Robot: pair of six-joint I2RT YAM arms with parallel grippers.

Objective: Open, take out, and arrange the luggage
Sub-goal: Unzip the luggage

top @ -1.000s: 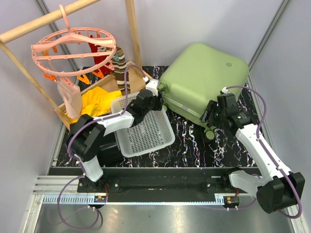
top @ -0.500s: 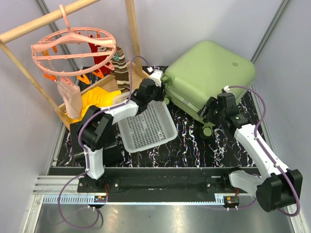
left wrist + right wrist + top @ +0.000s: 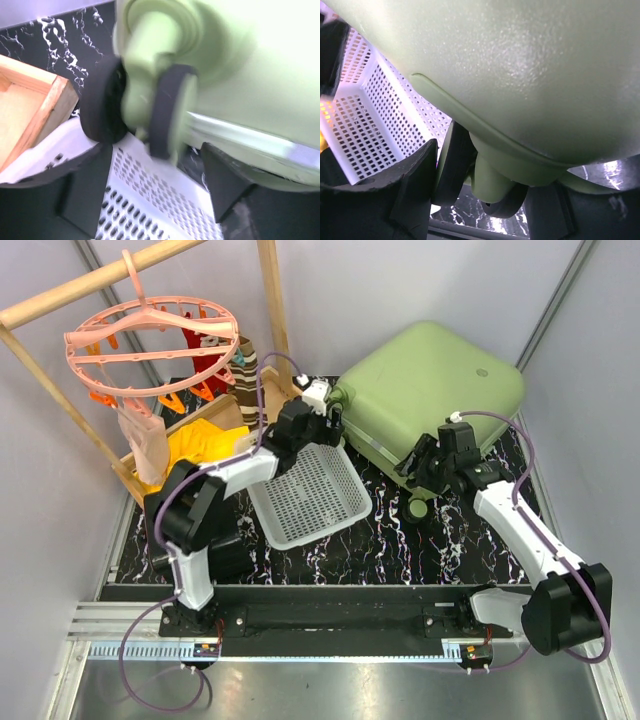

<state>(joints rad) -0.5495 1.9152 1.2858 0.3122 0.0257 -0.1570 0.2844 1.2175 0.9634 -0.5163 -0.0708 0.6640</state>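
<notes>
The luggage (image 3: pixel 430 390), a light-green hard-shell suitcase, lies closed and tilted at the back right. My left gripper (image 3: pixel 333 420) is at its left corner. In the left wrist view the jaws (image 3: pixel 156 165) stand open, with a blurred dark double wheel (image 3: pixel 165 110) of the luggage (image 3: pixel 250 65) just beyond the fingertips. My right gripper (image 3: pixel 422 472) is at the near right corner. In the right wrist view it (image 3: pixel 480 185) is shut on a caster wheel (image 3: pixel 455 165) under the green shell (image 3: pixel 545 65), and the left finger (image 3: pixel 415 175) presses the wheel's face.
A white perforated basket (image 3: pixel 305 495) lies on the black marbled table (image 3: pixel 400 550) between the arms, partly under the left gripper. A wooden crate with yellow cloth (image 3: pixel 200 445) sits at the left. A pink clip hanger (image 3: pixel 150 340) hangs from a wooden rack (image 3: pixel 275 310).
The luggage has moved only a little. My left gripper followed its corner and its jaws widened off the wheel. The right gripper moved left with its wheel.
</notes>
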